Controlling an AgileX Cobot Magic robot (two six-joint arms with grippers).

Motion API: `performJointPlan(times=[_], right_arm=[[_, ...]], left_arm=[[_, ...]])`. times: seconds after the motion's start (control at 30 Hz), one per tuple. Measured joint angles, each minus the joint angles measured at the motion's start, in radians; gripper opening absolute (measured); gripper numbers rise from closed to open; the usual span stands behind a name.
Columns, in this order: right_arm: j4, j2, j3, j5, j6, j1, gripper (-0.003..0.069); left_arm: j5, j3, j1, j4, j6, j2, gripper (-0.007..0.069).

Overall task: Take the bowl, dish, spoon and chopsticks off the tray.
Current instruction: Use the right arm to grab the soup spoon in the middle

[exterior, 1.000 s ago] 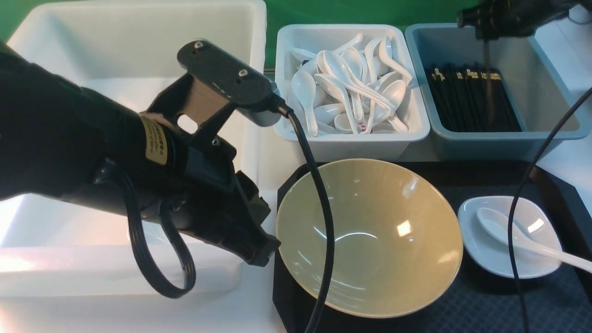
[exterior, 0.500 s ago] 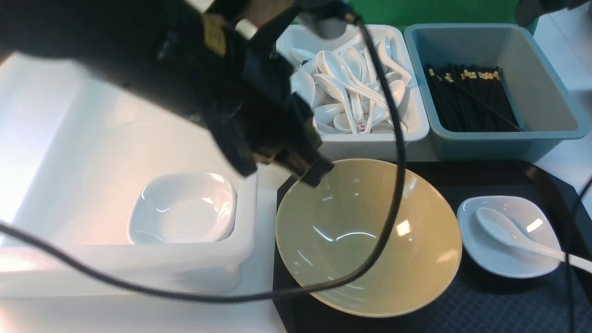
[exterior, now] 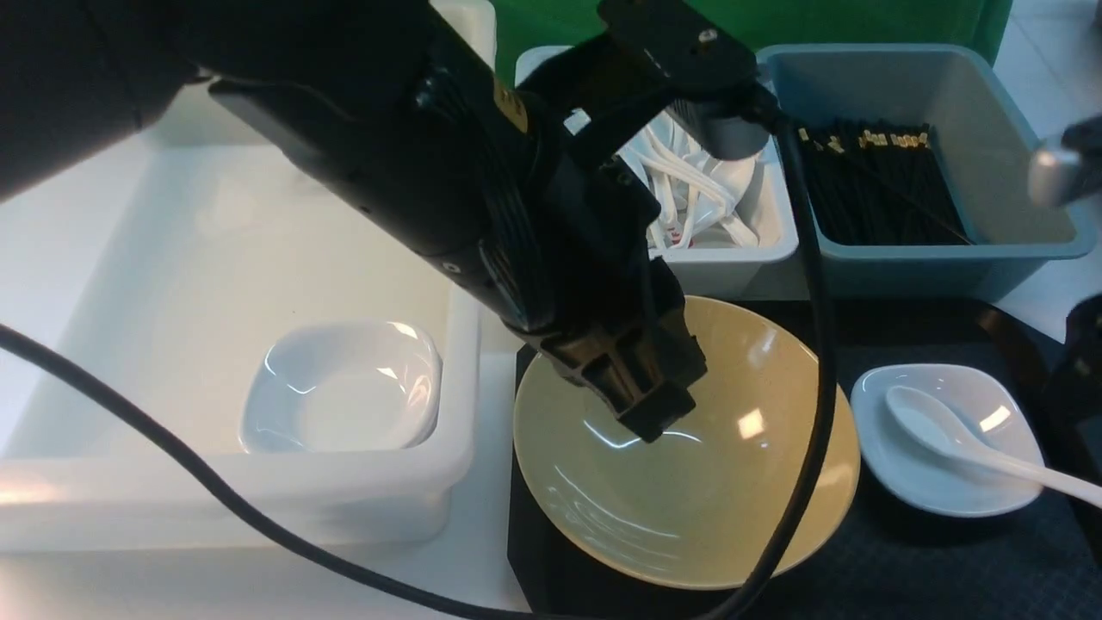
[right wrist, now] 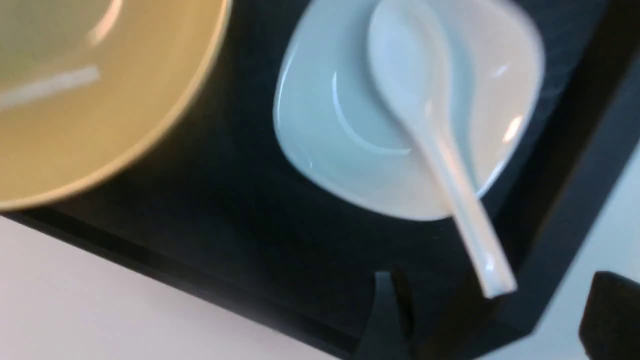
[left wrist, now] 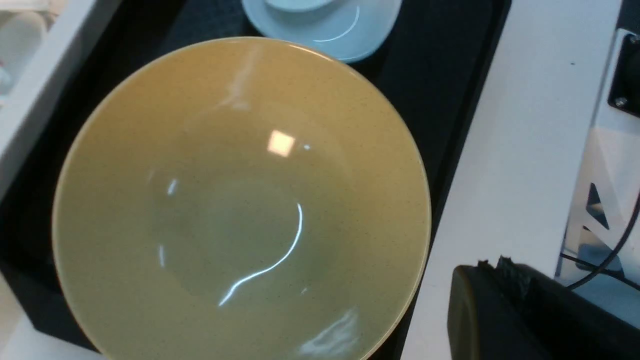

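Mostly a bowl problem: shut fingers, slick rim, trailing cable

Far left, the white tub [exterior: 215,258] holds one other dish [exterior: 344,387], so a heavy piece set down carelessly there could knock it. Next over, the left gripper [exterior: 654,413] hangs above the bowl [exterior: 740,499], jaws pressed together with nothing between them. The bowl sits on the left part of the tray [exterior: 947,568], close to the tub. To take it the jaws must part and pinch the thin glossy wall; a shallow bite on so wide and smooth a piece could let it swing or slip on the lift. The arm's cable [exterior: 822,370] loops across the bowl's right side and, I judge, could catch the rim and drag it. Behind, the chopsticks [exterior: 878,185] lie in the grey bin [exterior: 1016,129] among many alike; none shows on the tray. Right of the bowl, the dish [exterior: 930,482] sits on the tray with the spoon [exterior: 925,418] in it, handle jutting past its edge. The right gripper [right wrist: 492,280], jaws wide and empty, hovers near that handle tip; a nudge could tip the spoon out or skid the dish into the bowl.
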Motion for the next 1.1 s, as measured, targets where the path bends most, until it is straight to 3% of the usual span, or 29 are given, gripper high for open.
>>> performJointPlan(times=[0.23,0.63,0.93,1.1], right_arm=[[0.001,0.047,0.158,-0.270,-0.073,0.000,0.0510],[0.012,0.250,0.158,-0.395,-0.202,0.063,0.0510],[-0.066,0.333,0.158,-0.431,-0.121,0.067,0.0507],[-0.067,0.354,0.147,-0.431,-0.107,0.067,0.0388]], left_arm=[[-0.004,0.060,0.000,-0.035,0.049,0.011,-0.0008],[-0.005,0.073,0.000,-0.036,0.060,0.014,-0.0008],[-0.003,0.076,0.000,-0.035,0.063,0.014,-0.0008],[0.001,0.076,0.000,-0.035,0.063,0.015,-0.0008]])
